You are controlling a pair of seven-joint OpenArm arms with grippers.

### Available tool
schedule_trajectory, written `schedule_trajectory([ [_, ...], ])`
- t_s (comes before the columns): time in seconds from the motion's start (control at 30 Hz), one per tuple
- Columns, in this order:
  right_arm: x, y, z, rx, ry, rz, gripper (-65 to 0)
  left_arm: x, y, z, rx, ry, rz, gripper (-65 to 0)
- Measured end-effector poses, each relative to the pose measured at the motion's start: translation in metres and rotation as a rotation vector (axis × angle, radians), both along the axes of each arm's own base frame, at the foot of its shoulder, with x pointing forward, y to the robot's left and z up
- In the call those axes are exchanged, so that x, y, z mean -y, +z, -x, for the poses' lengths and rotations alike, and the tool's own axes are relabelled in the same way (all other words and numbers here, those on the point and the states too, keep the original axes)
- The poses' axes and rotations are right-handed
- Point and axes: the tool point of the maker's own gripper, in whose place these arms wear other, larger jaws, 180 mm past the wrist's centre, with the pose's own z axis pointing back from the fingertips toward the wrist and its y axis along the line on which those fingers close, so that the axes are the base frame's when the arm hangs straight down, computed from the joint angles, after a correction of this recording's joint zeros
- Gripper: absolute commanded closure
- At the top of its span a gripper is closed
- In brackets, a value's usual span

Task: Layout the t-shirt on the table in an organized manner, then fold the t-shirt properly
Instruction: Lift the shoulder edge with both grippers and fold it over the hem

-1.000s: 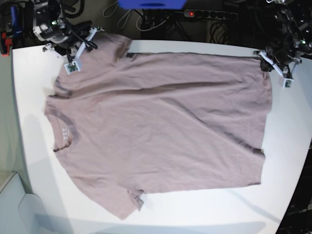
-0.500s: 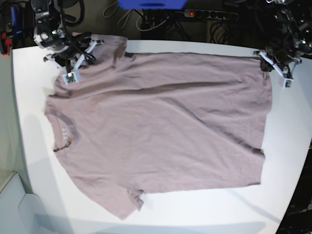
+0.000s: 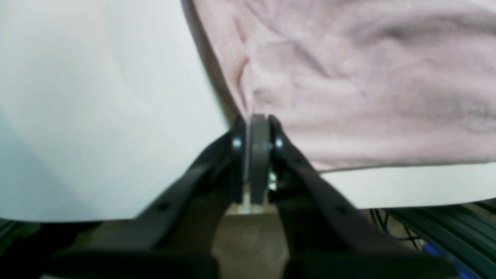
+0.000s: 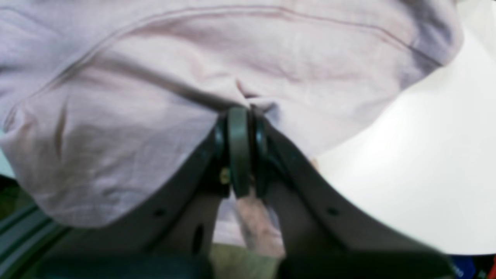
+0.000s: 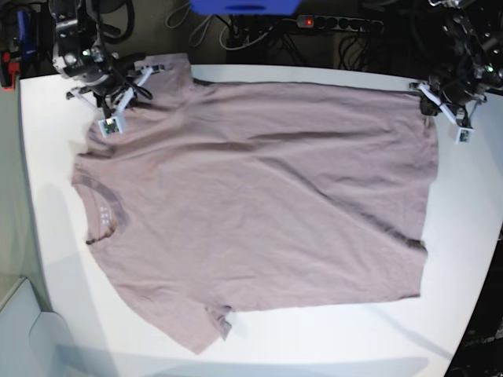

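Note:
The mauve-pink t-shirt lies spread nearly flat on the white table, with its neckline to the left and its hem to the right. At the back left, my right gripper is shut on the far sleeve; the right wrist view shows its pads pinching a fold of the t-shirt. My left gripper holds the hem's far corner at the back right. In the left wrist view it is shut on the edge of the t-shirt.
A power strip with a red light, cables and a blue object lie behind the table's back edge. The table's curved edge runs close to the hem on the right. A grey surface sits below the table's front left.
My right gripper has closed on the far sleeve and shifted slightly left and down, drawing the sleeve with it. The left gripper has stayed put on the hem corner.

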Motion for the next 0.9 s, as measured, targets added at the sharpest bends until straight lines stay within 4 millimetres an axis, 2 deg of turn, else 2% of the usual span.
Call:
schedule_trajectory([
  [0.1, -0.01, 0.008, 0.012, -0.038, 0.023, -0.008, 0.0, 0.001, 0.001, -0.004, 0.006, -0.001, -0.002, -0.2],
  [0.2, -0.018, 0.032, -0.002, 0.039, 0.044, -0.018, 0.0, 0.0, 0.008, -0.014, 0.014, -0.012, -0.027, -0.2],
  [0.3, -0.02, 0.053, -0.029, 0.137, 0.049, -0.025, 0.0, 0.008, 0.039, -0.039, 0.126, -0.035, -0.051, -0.2],
  [0.4, -0.016, 0.055, -0.036, 0.144, 0.048, -0.011, 0.0, 0.012, 0.069, -0.058, 0.216, -0.06, -0.095, -0.2],
  [0.5, -0.009, 0.066, -0.054, 0.187, 0.063, 0.015, 0.0, 0.015, 0.1, -0.078, 0.31, -0.081, -0.13, -0.2],
  [0.67, 0.002, 0.094, -0.092, 0.297, 0.063, 0.043, 0.0, 0.017, 0.139, -0.105, 0.425, -0.092, -0.173, -0.3],
  [0.73, 0.016, 0.11, -0.11, 0.346, 0.045, 0.079, 0.0, 0.017, 0.154, -0.119, 0.471, -0.088, -0.181, -0.3],
  [0.83, 0.022, 0.14, -0.139, 0.45, 0.024, 0.08, 0.0, 0.014, 0.175, -0.138, 0.488, -0.077, -0.199, -0.3],
  [0.9, 0.03, 0.162, -0.157, 0.519, 0.001, 0.09, 0.0, 0.014, 0.195, -0.155, 0.547, -0.071, -0.192, -0.3],
])
